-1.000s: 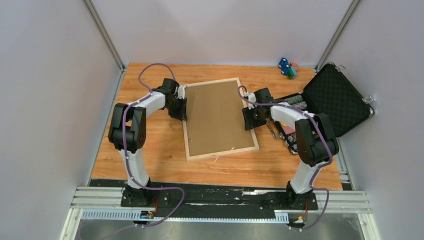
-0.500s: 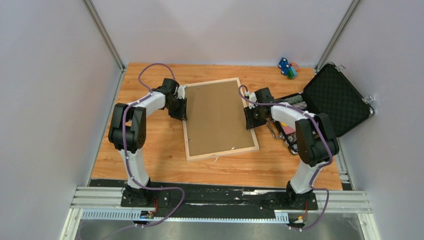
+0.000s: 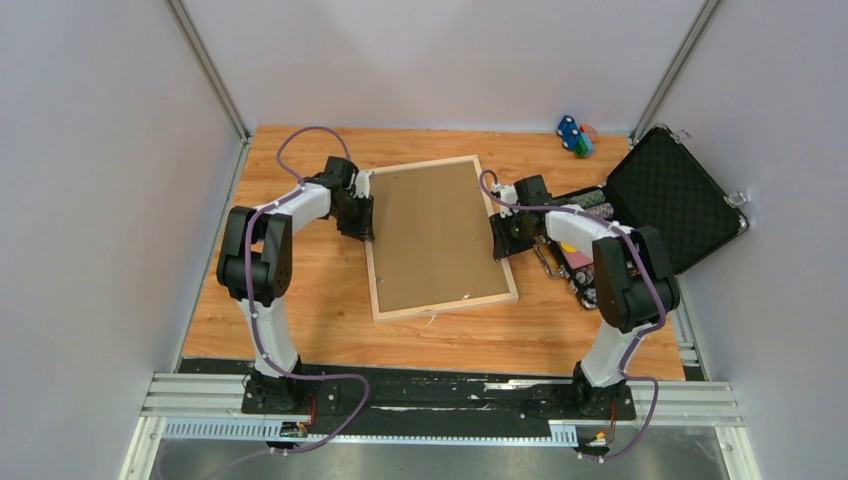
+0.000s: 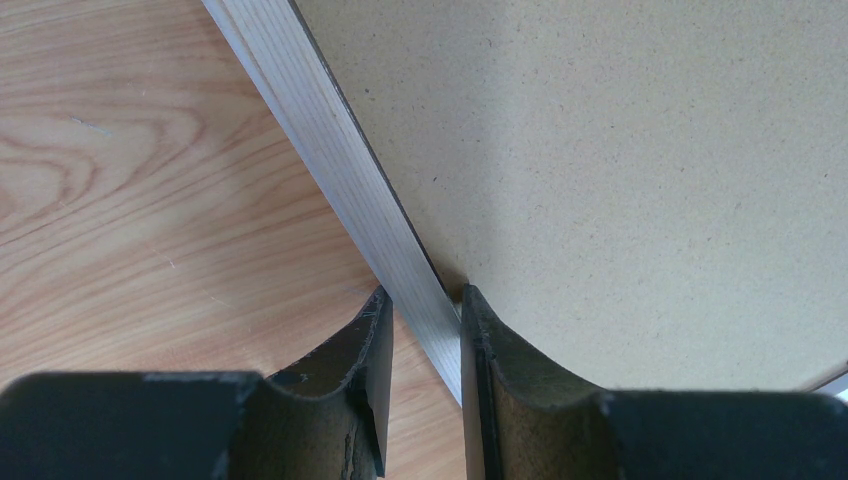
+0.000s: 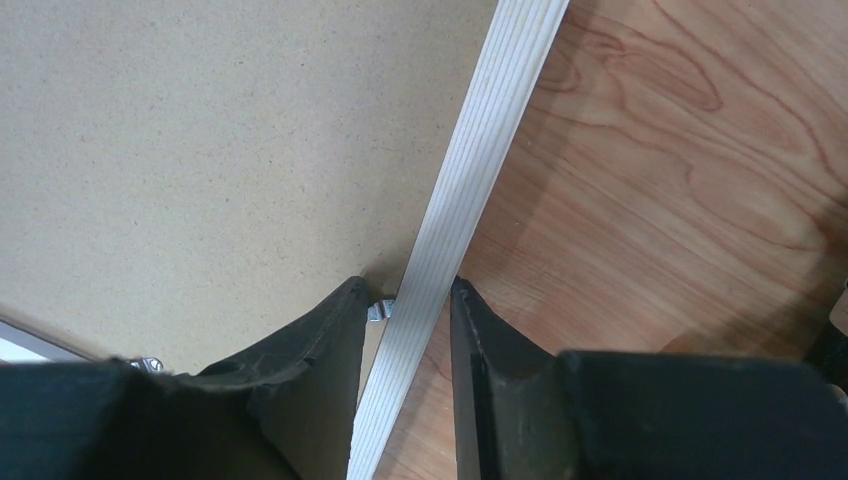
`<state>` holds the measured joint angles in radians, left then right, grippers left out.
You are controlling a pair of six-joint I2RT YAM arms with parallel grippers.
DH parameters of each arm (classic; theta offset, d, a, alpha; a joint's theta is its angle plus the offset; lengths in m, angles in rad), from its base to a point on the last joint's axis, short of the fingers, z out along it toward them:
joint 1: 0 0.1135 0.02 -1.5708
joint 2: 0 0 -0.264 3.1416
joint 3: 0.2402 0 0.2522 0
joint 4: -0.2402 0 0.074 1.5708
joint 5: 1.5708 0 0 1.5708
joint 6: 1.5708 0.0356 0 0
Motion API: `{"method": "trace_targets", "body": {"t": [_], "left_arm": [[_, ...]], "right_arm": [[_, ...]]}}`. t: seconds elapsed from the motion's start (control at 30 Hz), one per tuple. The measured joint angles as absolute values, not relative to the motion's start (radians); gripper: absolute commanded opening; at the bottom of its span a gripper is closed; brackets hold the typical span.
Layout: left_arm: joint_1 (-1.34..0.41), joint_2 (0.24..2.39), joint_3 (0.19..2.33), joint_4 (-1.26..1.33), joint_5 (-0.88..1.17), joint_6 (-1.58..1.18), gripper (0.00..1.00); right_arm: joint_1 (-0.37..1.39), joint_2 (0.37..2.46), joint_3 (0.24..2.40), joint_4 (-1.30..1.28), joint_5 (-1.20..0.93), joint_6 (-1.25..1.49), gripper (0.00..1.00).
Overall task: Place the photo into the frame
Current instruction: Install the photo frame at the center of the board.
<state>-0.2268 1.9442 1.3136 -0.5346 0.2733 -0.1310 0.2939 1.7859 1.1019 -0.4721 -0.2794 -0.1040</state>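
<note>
Pale light-wood rectangular frame [image 3: 445, 306] lies face down on the table [image 3: 300, 290], brown backing board [image 3: 430, 235] seated in it; photo unseen, likely underneath, so nearly done. Left tool [image 3: 362, 215] and right tool [image 3: 500, 238] each clench 1 rail

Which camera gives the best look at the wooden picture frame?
The top external view: the whole frame lies back-up, backing board inside it. Each wrist view shows only a strip of its pale rail beside the board.

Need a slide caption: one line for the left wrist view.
Left gripper pinches a rail of the thin pale-wood picture frame, brown backing board up, on the wooden table.
</note>
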Motion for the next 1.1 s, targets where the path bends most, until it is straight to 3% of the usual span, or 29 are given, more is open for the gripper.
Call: {"method": "trace_targets", "body": {"t": [0.47,0.8,1.1], "left_arm": [[-0.227,1.944,1.314,-0.535,0.273,-0.131,0.0],[-0.227,1.944,1.314,-0.535,0.273,-0.131,0.0],[-0.227,1.944,1.314,-0.535,0.273,-0.131,0.0]], "right_arm": [[0.278,1.784,1.097,-0.472,-0.331,-0.185,0.34],[0.27,1.784,1.094,-0.484,-0.355,-0.2,0.52],[0.256,1.768,1.127,-0.514,-0.346,-0.16,0.55]]}}
